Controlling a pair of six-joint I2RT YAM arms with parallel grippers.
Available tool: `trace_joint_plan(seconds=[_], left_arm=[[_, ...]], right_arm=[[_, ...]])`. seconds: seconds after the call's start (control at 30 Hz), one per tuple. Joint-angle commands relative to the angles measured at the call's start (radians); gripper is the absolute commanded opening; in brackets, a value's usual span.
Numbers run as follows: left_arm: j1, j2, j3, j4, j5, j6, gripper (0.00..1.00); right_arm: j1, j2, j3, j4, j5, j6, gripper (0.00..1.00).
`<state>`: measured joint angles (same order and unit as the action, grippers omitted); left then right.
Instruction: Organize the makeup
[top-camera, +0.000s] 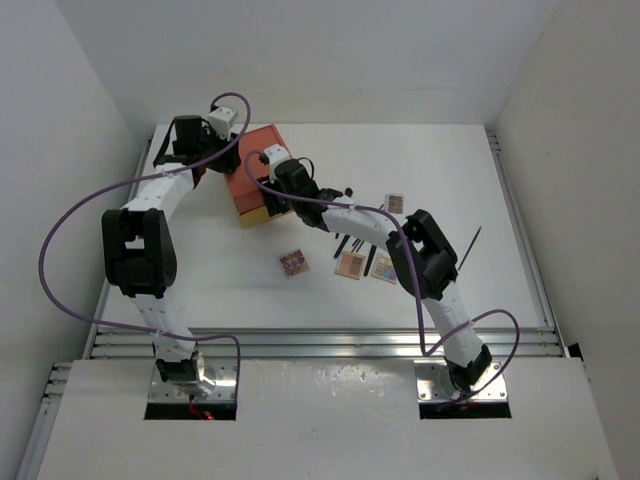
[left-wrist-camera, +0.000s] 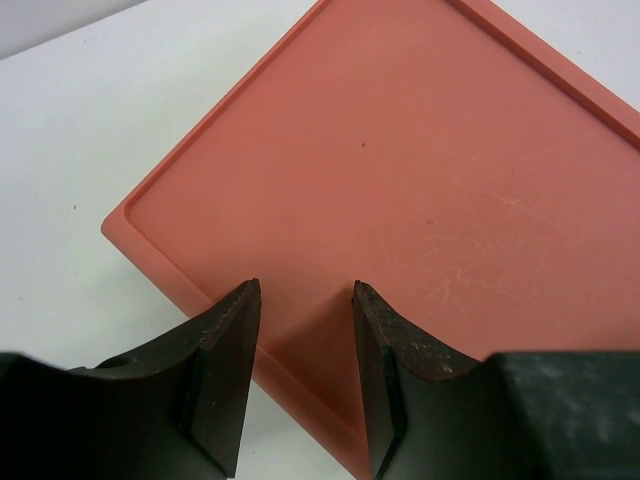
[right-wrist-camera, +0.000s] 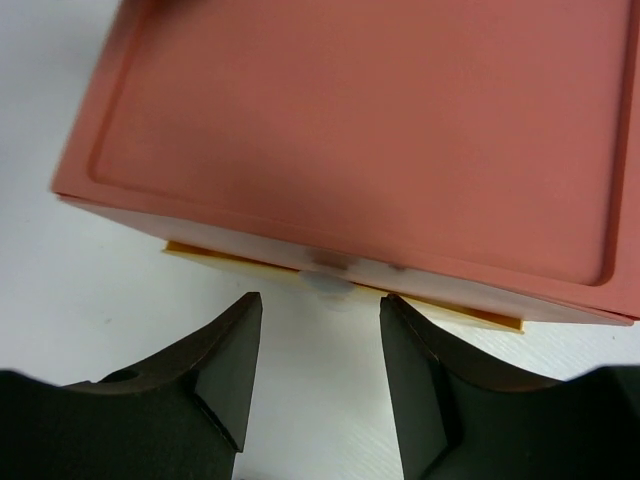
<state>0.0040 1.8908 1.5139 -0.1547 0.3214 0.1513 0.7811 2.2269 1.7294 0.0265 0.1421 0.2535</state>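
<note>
Makeup count, top view: four flat eyeshadow palettes, all on the white bench (top-camera: 200, 270) to the right of the drawer box (top-camera: 262, 168).
- Left palette (top-camera: 294, 263): square, multicoloured pans.
- Middle palette (top-camera: 350, 265): square, pinkish pans.
- Right palette (top-camera: 384, 268): longer, rectangular, just beside the middle one.
- Far palette (top-camera: 395, 203): small, square, apart from the other three and farther back.

Markings on all four too small to read.

Thin black brushes (top-camera: 352, 243): clustered between the far palette and the row of three, partly hidden by the right arm; number not countable. One further single brush (top-camera: 470, 248), slanted, well apart to the right.

Drawer box: one, rectangular, matte orange plastic, raised rim around a flat top with fine scratches. Yellow drawer (right-wrist-camera: 200, 252) protruding slightly at the front, with a translucent knob (right-wrist-camera: 326, 272).

Left fingers (left-wrist-camera: 222, 380): black, rough-faced, spread apart, holding nothing, above a corner of the box top.

Right fingers (right-wrist-camera: 225, 370): spread apart, holding nothing, in front of the drawer, one to either side of the knob, not touching it.
</note>
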Motion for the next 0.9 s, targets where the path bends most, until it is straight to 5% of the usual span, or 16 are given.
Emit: trace_joint_plan(seconds=[0.0,0.47,0.73,0.87], left_arm=[[-0.01,0.004,-0.017,0.012,-0.005,-0.009,0.47],[-0.01,0.004,-0.046,0.012,-0.005,-0.018,0.46],[-0.01,0.004,-0.055,0.012,-0.015,-0.009,0.46],[-0.01,0.013,-0.055,0.012,-0.015,-0.009,0.46]], right_arm=[[-0.002,0.017,0.055,0.059,0.043,-0.016,0.52],[0.012,0.017,0.047,0.145,0.05,0.041,0.49],[0.01,0.028,0.044,0.147,0.108,0.053,0.38],[0.009,0.03,0.026,0.165,0.099,0.053,0.25]])
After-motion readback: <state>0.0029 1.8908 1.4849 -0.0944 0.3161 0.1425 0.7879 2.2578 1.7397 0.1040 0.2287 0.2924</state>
